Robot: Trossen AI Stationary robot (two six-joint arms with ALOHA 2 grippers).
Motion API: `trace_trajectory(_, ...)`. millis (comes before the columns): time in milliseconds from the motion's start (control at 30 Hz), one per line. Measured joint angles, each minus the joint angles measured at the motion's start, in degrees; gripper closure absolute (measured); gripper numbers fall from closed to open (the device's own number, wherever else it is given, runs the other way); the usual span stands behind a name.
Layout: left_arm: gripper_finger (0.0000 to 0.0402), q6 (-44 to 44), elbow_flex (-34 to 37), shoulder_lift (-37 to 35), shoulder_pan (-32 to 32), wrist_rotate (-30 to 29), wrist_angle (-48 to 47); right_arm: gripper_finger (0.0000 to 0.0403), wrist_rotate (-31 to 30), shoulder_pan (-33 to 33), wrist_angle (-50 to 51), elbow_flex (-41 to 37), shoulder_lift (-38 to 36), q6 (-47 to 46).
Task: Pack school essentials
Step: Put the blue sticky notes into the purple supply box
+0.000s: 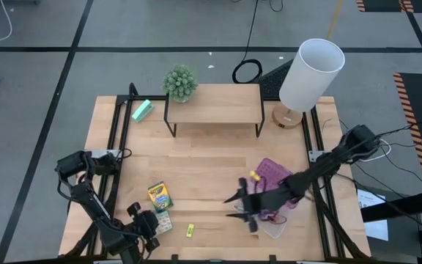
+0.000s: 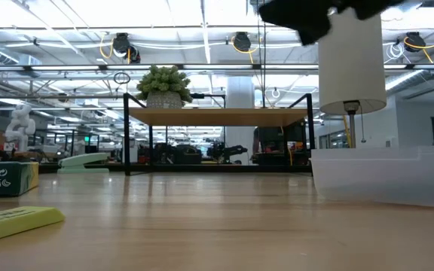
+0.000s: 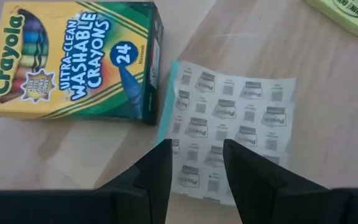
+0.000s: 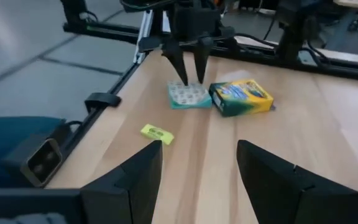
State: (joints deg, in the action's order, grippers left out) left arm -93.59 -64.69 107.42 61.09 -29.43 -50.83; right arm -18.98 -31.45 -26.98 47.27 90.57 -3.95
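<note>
On the wooden table, packing is looking only partly done: the clear box with purple contents is sitting at about four o'clock, while the crayon box, patterned card pack and tiny yellow piece are lying loose around seven o'clock. The left gripper is hovering spread over the card pack, gripping nothing. The right gripper, near the clear box, is gaping empty.
</note>
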Motion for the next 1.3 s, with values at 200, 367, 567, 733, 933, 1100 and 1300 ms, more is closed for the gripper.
trace_trajectory(200,0.0257,-2.00,0.30,0.02,2.56,-2.30,0.20,0.0202,0.03,1.67,3.28,12.30,9.82,7.76)
trace_trajectory(367,0.0257,-3.52,4.70,0.04,3.27,-4.50,6.57,0.0202,3.37,3.41,3.22,19.66,16.27,12.71)
trace_trajectory(567,0.0257,-2.06,10.11,-0.20,2.49,-9.30,15.17,0.0218,8.88,5.54,4.15,25.97,22.81,13.35)
trace_trajectory(733,0.0257,-2.62,11.74,-0.24,0.68,-10.23,19.81,0.0242,10.15,6.15,9.86,29.02,25.84,17.40)
trace_trajectory(933,0.0257,-4.05,12.09,-0.14,-4.25,-10.58,25.28,0.0260,10.10,6.85,13.50,28.98,26.71,23.28)
trace_trajectory(1100,0.0257,-1.93,12.09,0.61,-9.77,-9.85,30.89,0.0261,10.12,6.79,15.99,28.98,26.70,29.23)
trace_trajectory(1300,0.0257,0.48,11.98,1.98,-15.30,-9.64,33.89,0.0261,10.11,6.79,20.18,28.98,26.70,36.25)
